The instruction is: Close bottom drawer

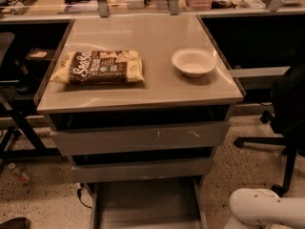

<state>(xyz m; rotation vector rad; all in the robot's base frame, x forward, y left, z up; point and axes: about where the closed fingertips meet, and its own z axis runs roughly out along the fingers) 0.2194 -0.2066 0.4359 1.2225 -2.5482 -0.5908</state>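
The bottom drawer [145,202] of the grey metal cabinet is pulled out toward me, and its flat grey tray shows at the bottom middle. Its front panel is cut off by the lower frame edge. Above it are the mid-width plain drawer front [143,170] and the widest drawer front [140,137] with pale scratch marks; both stand slightly out. My gripper is out of view. Only a white rounded arm segment [267,209] shows at the bottom right, just right of the open drawer.
A brown snack bag [100,67] and a white bowl [193,61] lie on the cabinet top [152,92]. A black office chair [286,113] stands at the right, and a black table frame [19,118] at the left. A cluttered counter runs along the back.
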